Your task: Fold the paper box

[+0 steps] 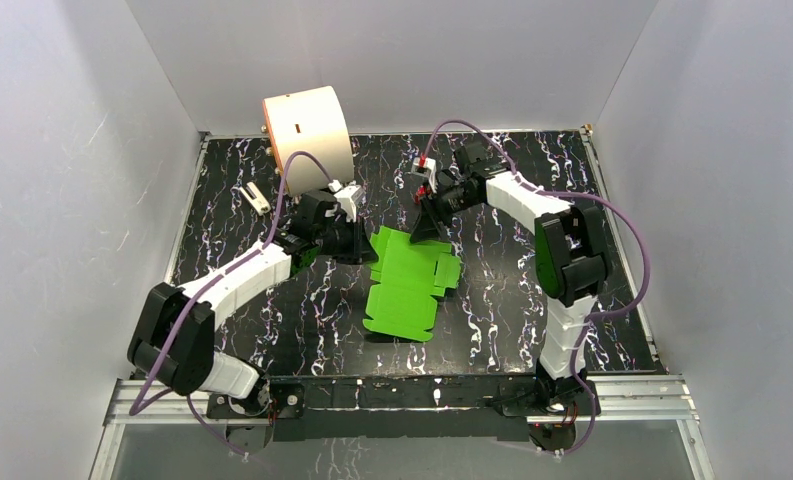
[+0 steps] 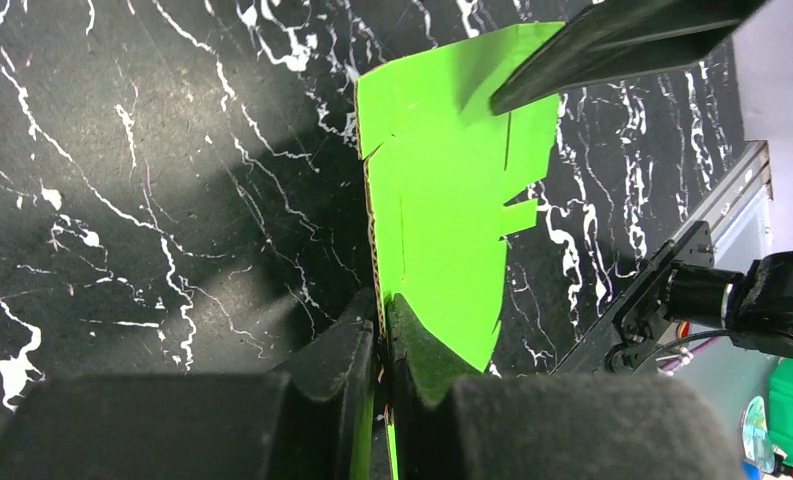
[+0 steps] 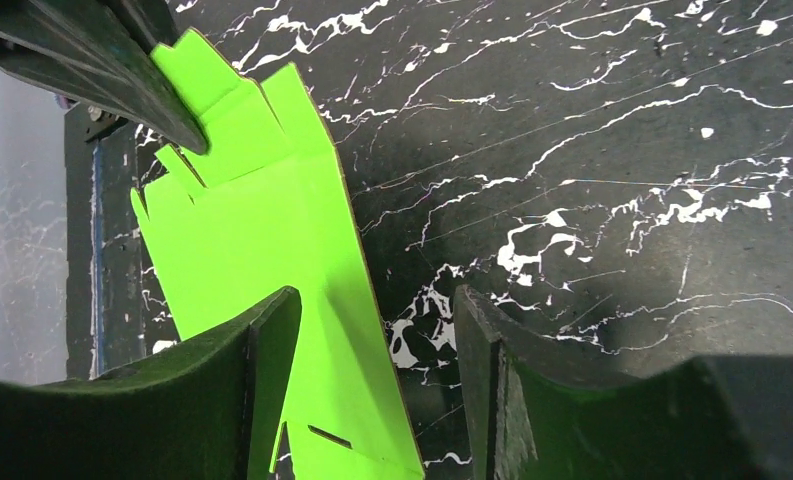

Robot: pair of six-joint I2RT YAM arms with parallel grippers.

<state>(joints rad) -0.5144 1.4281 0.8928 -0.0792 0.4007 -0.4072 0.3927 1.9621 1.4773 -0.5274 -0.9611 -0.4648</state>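
The paper box (image 1: 407, 285) is a bright green creased sheet with flaps, held up above the middle of the black marbled table. My left gripper (image 1: 365, 245) is shut on its left edge; in the left wrist view the green card (image 2: 452, 190) runs straight into the pinched left gripper (image 2: 384, 345). My right gripper (image 1: 429, 228) is at the sheet's far right corner. In the right wrist view the right gripper (image 3: 377, 300) is open, one finger over the green sheet (image 3: 262, 220), the other over bare table, the sheet's edge between them.
A large cream cylinder (image 1: 307, 135) lies at the back left, close behind the left arm. A small white and black object (image 1: 255, 197) rests left of it. White walls enclose the table on three sides, and an aluminium rail (image 1: 402, 395) runs along the near edge.
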